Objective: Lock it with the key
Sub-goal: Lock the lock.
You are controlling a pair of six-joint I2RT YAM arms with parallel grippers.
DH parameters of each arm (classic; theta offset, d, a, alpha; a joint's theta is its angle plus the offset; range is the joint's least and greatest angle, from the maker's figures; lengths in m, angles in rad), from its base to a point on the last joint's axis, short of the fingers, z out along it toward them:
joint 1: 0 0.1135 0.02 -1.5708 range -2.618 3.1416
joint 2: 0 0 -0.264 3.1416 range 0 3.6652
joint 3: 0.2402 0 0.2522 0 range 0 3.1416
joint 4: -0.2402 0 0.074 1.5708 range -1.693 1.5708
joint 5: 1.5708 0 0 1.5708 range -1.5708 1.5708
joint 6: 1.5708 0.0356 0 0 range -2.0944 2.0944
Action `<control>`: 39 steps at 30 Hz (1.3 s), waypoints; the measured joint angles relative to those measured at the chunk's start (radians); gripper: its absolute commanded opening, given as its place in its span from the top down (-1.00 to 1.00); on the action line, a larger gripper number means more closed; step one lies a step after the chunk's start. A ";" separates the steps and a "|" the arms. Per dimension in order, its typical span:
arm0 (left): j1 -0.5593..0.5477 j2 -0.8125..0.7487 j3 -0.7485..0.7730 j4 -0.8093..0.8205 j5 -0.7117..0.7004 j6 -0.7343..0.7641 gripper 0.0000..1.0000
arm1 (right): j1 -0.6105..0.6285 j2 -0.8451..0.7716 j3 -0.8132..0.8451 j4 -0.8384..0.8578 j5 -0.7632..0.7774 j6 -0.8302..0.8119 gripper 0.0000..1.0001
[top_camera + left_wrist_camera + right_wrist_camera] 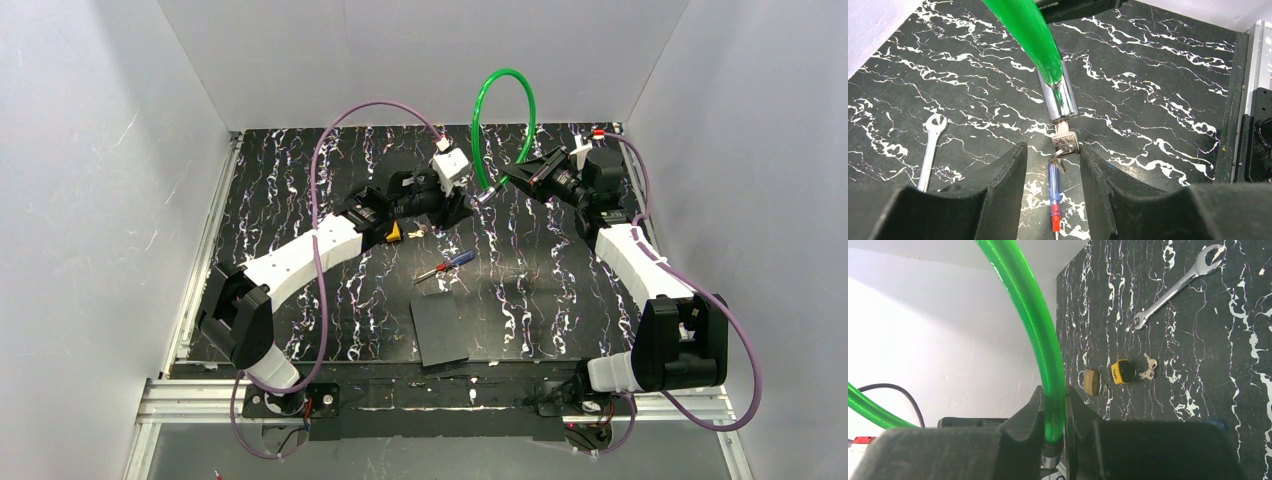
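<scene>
Left fingers (1003, 190) spread, flanking small silvery key (1065, 144) plugged into chrome end (1060, 97) of green cable lock (1033, 30); right fingers (1023, 427) pinching cable just above that end.

We see a robotics lab cell: white panels (90, 150) box in a black marbled table (270, 180), two robot arms (300, 255) mounted at its aluminium rail (200, 398).
</scene>
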 measured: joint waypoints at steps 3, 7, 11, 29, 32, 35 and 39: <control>-0.002 0.001 0.004 0.001 -0.011 0.000 0.19 | 0.000 0.000 -0.004 0.001 0.000 0.000 0.97; -0.004 0.003 0.006 0.003 -0.019 -0.002 0.44 | 0.000 0.000 -0.010 0.002 0.000 0.000 0.97; -0.005 0.005 0.008 0.003 -0.019 -0.013 0.59 | 0.000 0.000 -0.011 0.006 0.001 0.000 0.97; 0.026 0.023 0.034 0.006 0.050 -0.285 1.00 | -0.002 0.000 -0.061 0.123 -0.020 0.061 0.97; 0.032 0.031 0.034 0.013 0.064 -0.347 1.00 | -0.005 0.000 -0.077 0.157 -0.023 0.083 0.97; 0.042 0.038 0.034 0.024 0.084 -0.400 1.00 | -0.007 0.000 -0.082 0.178 -0.026 0.097 0.97; 0.055 0.044 0.034 0.046 0.117 -0.458 0.99 | -0.007 0.000 -0.082 0.210 -0.029 0.105 0.97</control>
